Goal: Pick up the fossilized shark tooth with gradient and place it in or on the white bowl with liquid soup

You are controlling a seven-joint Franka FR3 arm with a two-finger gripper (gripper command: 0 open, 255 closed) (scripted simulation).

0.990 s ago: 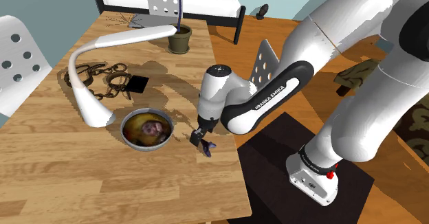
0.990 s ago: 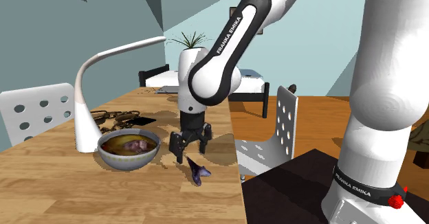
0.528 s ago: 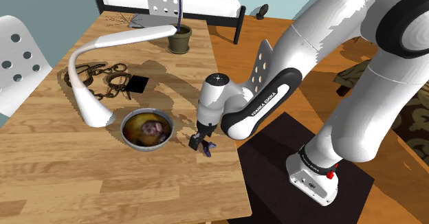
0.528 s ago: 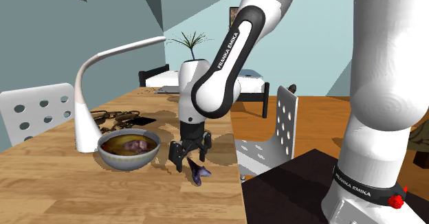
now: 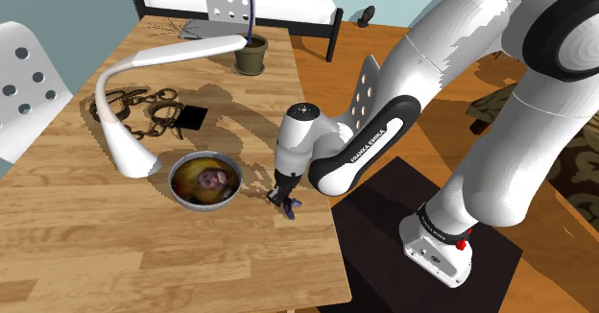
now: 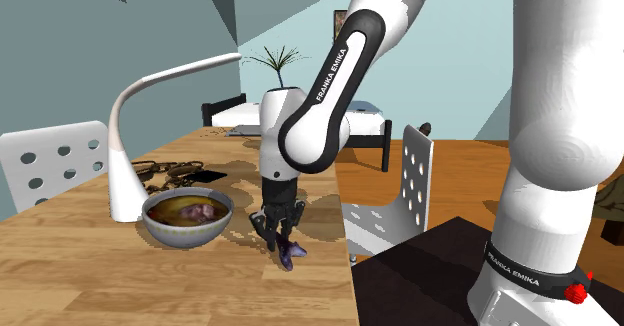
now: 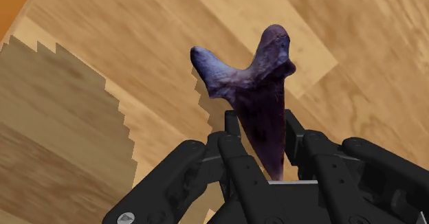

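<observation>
A dark purple shark tooth [image 7: 251, 85] with a paler forked root lies on the wooden table [image 5: 115, 244], near the edge at the shoulder view's right. My black gripper [image 7: 265, 130] reaches straight down onto it, and the fingers clasp the tooth's pointed half from both sides. In the shoulder view the gripper [image 5: 281, 198] sits on the tooth [image 5: 292, 204], a short way right of the bowl. From the second exterior view the tooth [image 6: 290, 253] still rests on the table under the gripper [image 6: 277, 236]. The grey-walled bowl [image 5: 177, 192] [image 6: 185, 234] holds brown soup.
A white bent desk lamp [image 5: 134, 148] stands beside the bowl, arching over rusty shackles [image 5: 144, 109] and a black card [image 5: 192, 117]. A potted plant [image 5: 251, 54] stands at the table's far end. White perforated chairs [image 5: 19, 90] [image 5: 370, 85] flank the table.
The gripper has come down from just above the tooth and its fingers have drawn together onto it. The tooth has stayed in place on the table.
</observation>
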